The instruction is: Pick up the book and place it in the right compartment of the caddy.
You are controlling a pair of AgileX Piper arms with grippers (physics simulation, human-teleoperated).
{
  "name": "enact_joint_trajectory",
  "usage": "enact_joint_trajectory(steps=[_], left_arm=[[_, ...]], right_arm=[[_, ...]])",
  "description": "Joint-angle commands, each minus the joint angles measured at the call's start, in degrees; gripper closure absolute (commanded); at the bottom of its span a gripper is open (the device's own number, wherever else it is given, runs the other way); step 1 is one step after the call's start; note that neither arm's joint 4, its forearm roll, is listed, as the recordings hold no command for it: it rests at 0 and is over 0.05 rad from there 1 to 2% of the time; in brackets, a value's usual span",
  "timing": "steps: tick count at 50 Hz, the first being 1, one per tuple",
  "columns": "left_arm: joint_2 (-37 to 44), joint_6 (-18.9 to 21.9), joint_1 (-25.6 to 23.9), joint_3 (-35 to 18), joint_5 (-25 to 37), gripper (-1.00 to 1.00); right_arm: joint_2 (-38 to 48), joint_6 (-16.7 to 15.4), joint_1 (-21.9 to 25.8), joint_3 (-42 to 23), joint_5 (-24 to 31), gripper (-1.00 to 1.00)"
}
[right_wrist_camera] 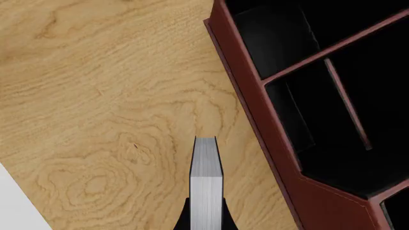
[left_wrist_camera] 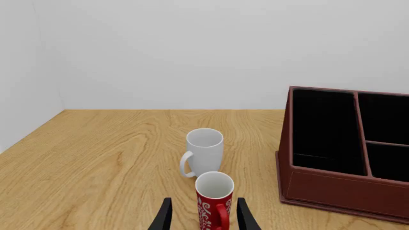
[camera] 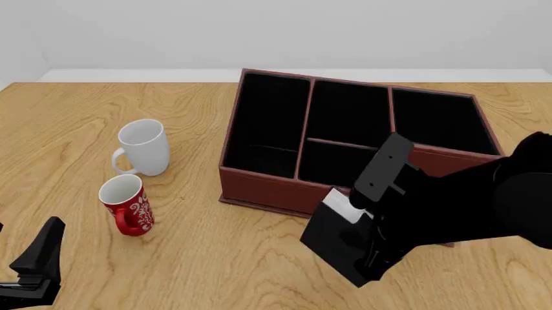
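Observation:
The black book [camera: 330, 240] with white page edges [right_wrist_camera: 206, 184] hangs tilted above the table, just in front of the caddy's front wall. My right gripper [right_wrist_camera: 206, 215] is shut on it, one finger on each cover. The reddish-brown caddy [camera: 258, 187] stands mid-table; it also shows in the right wrist view [right_wrist_camera: 255, 120] and the left wrist view [left_wrist_camera: 332, 191]. Its right compartment [camera: 440, 119] is black-lined and holds nothing. My left gripper [left_wrist_camera: 204, 218] is open and empty low at the near left [camera: 35, 265].
A red patterned mug [camera: 127, 205] and a white mug [camera: 142, 147] stand left of the caddy. The red mug [left_wrist_camera: 214, 199] lies straight ahead of my left fingers, the white mug [left_wrist_camera: 204, 151] behind it. A white wall backs the table.

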Motion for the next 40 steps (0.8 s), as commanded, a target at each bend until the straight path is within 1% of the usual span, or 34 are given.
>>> enact_joint_trajectory(steps=[1, 3, 5, 6, 9, 12, 17, 18, 22, 23, 24, 25, 27, 29, 33, 35, 37, 40], left_arm=[[0.0, 0.0, 0.0, 0.0, 0.0, -1.00], [0.0, 0.0, 0.0, 0.0, 0.0, -1.00], [0.0, 0.0, 0.0, 0.0, 0.0, -1.00], [0.0, 0.0, 0.0, 0.0, 0.0, -1.00], [0.0, 0.0, 0.0, 0.0, 0.0, -1.00], [0.0, 0.0, 0.0, 0.0, 0.0, -1.00], [0.0, 0.0, 0.0, 0.0, 0.0, -1.00], [0.0, 0.0, 0.0, 0.0, 0.0, -1.00], [0.0, 0.0, 0.0, 0.0, 0.0, -1.00], [0.0, 0.0, 0.0, 0.0, 0.0, -1.00], [0.0, 0.0, 0.0, 0.0, 0.0, -1.00], [0.0, 0.0, 0.0, 0.0, 0.0, -1.00], [0.0, 0.0, 0.0, 0.0, 0.0, -1.00], [0.0, 0.0, 0.0, 0.0, 0.0, -1.00], [0.0, 0.0, 0.0, 0.0, 0.0, -1.00], [0.0, 0.0, 0.0, 0.0, 0.0, -1.00], [0.0, 0.0, 0.0, 0.0, 0.0, -1.00], [0.0, 0.0, 0.0, 0.0, 0.0, -1.00]], right_arm=[[-3.2, 0.8, -0.6, -4.5, 4.8, 1.00], [-3.4, -0.2, -1.3, -5.7, 6.1, 1.00], [-3.8, -0.4, -1.3, -7.5, 7.7, 1.00], [-3.9, -1.1, -1.6, -8.1, 8.4, 1.00], [-4.4, -1.1, -1.4, -10.7, 10.5, 1.00], [-4.6, -1.9, -1.9, -11.4, 11.2, 1.00], [-5.2, -1.6, -2.2, -15.2, 14.0, 1.00], [-5.2, -2.2, -2.6, -15.9, 14.5, 1.00], [-5.0, -2.6, -2.9, -19.1, 16.4, 1.00], [-4.8, -1.9, -2.9, -21.1, 17.2, 1.00], [-4.6, -2.7, -3.4, -21.4, 17.7, 1.00], [-4.6, -4.3, -4.5, -21.7, 18.2, 1.00], [-4.2, -4.3, -4.5, -24.8, 19.9, 1.00], [-3.8, -5.6, -5.7, -26.9, 20.9, 1.00], [-3.6, -6.4, -6.5, -29.1, 21.8, 1.00], [-3.8, -8.3, -7.6, -29.3, 22.0, 1.00], [-3.6, -8.3, -7.4, -30.8, 22.4, 1.00], [-3.6, -9.3, -8.3, -32.2, 22.8, 1.00]])
